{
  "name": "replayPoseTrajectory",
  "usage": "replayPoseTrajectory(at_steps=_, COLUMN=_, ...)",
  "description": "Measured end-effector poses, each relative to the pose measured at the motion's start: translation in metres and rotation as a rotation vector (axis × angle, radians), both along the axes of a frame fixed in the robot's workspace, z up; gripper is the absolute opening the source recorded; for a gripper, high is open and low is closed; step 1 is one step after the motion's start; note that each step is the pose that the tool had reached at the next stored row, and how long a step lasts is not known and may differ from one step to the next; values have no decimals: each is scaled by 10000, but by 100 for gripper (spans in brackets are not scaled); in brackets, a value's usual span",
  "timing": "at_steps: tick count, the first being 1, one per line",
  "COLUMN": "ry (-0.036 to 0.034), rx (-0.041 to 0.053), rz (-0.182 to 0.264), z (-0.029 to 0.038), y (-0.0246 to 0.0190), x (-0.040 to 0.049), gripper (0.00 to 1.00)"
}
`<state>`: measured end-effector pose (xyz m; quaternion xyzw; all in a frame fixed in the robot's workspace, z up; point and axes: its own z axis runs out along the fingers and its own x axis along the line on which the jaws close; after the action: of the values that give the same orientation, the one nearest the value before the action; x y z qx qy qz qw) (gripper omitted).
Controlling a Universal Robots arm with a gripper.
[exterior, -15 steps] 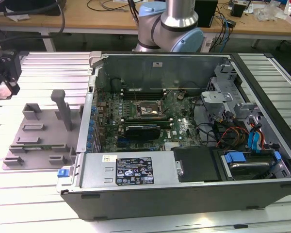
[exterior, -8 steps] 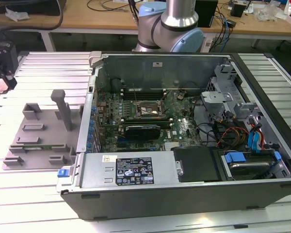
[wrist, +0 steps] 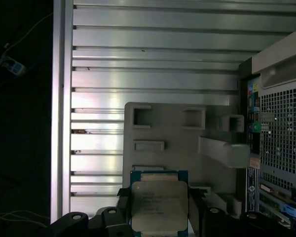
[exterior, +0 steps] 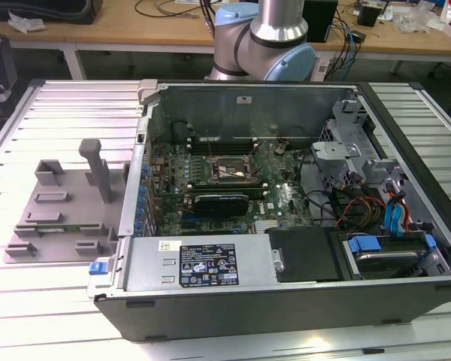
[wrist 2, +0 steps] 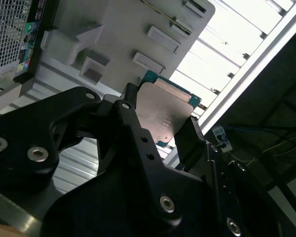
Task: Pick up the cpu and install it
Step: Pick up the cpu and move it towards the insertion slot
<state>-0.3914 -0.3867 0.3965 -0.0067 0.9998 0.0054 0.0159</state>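
The cpu (wrist: 159,205) (wrist 2: 163,113) is a flat square chip with a silvery metal top and a green border. My gripper (wrist: 159,213) (wrist 2: 160,123) is shut on it, one black finger (wrist: 121,198) on each of two opposite edges. In both wrist views the chip hangs in the air above the grey fixture plate (wrist: 172,128) (wrist 2: 123,24), beside the computer case (wrist: 281,143). In the exterior view the open case (exterior: 286,278) lies on its side, with the dark motherboard socket frame (exterior: 227,170) near its middle.
The grey fixture plate (exterior: 60,207) with raised blocks and an upright post (exterior: 98,169) lies on the slatted aluminium table (exterior: 52,293), at the exterior view's left of the case. The arm's base (exterior: 267,45) stands behind the case. Drive bays and cables (exterior: 376,203) crowd the case's right side.
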Motion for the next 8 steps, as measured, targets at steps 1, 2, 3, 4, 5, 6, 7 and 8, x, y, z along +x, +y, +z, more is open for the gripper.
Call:
replayPoseTrajectory(at_steps=1, ry=-1, rx=1, rz=1, z=33, y=0, x=1, gripper=55)
replayPoseTrajectory(at_steps=2, ry=-1, rx=1, rz=0, z=55, y=1, x=0, gripper=55)
replayPoseTrajectory(at_steps=3, ry=0, rx=1, rz=0, z=82, y=1, x=0, gripper=55)
replayPoseTrajectory(at_steps=4, ry=-1, rx=1, rz=0, z=93, y=1, x=0, gripper=55)
replayPoseTrajectory(at_steps=5, ry=-2, rx=2, rz=0, z=94, y=1, x=0, gripper=55)
replayPoseTrajectory(at_steps=6, ry=-2, rx=1, rz=0, z=94, y=2, x=0, gripper=55)
replayPoseTrajectory(at_steps=7, ry=-1, rx=1, rz=0, z=95, y=2, x=0, gripper=55)
replayPoseTrajectory(at_steps=8, ry=2, rx=-1, rz=-1, z=97, y=2, x=14, gripper=55)
